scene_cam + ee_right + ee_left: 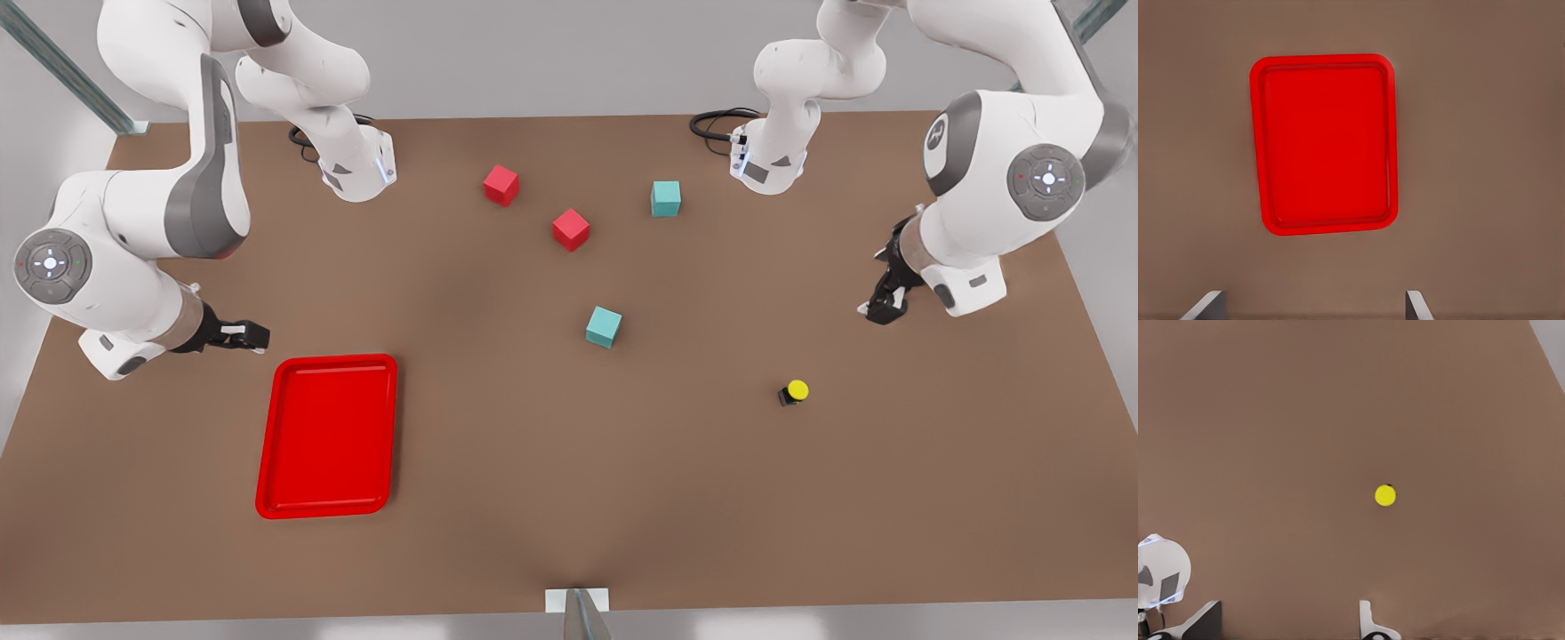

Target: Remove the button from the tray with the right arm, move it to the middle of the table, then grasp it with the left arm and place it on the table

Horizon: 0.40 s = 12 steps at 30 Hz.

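The button (794, 392), a dark body with a yellow cap, stands on the brown table (533, 462) toward the front view's right; its cap shows as a yellow disc (1385, 495) in the left wrist view. My left gripper (885, 298) hovers open above and behind it, fingertips (1368, 620) wide apart, holding nothing. The red tray (327, 436) lies at the front view's left with nothing in it, seen from above (1325, 143) in the right wrist view. My right gripper (249, 336) hangs open just beyond the tray's far left corner, fingertips (1418, 303) spread.
Two red cubes (501, 185) (571, 229) and two teal cubes (665, 198) (604, 326) sit around the table's middle and back. Both arm bases (356, 173) (769, 164) stand at the far edge. A small bracket (578, 604) sits at the near edge.
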Available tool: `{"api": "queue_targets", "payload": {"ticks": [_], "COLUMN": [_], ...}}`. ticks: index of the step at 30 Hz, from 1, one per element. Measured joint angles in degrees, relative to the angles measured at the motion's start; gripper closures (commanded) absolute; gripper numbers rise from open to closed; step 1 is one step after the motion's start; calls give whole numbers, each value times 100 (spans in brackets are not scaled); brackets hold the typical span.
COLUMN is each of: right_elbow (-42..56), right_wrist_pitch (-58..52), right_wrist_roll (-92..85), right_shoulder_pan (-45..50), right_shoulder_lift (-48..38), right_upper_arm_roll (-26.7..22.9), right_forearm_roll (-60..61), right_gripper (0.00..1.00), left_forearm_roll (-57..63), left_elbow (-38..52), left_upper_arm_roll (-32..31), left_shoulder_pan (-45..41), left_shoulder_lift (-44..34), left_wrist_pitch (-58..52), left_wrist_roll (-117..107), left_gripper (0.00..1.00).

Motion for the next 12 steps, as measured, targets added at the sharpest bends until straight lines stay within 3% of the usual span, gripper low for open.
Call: {"api": "queue_targets", "payload": {"ticks": [12], "right_elbow": [-19], "right_wrist_pitch": [-15], "right_wrist_roll": [-4], "right_shoulder_pan": [-89], "right_shoulder_lift": [60], "right_upper_arm_roll": [-6], "right_forearm_roll": [5], "right_gripper": [0], "left_forearm_roll": [71], "left_elbow": [50], "left_upper_arm_roll": [-120], "left_shoulder_pan": [81], "left_shoulder_lift": [-53], "left_wrist_pitch": [115], "left_wrist_roll": [3997], "left_gripper": [0]}}
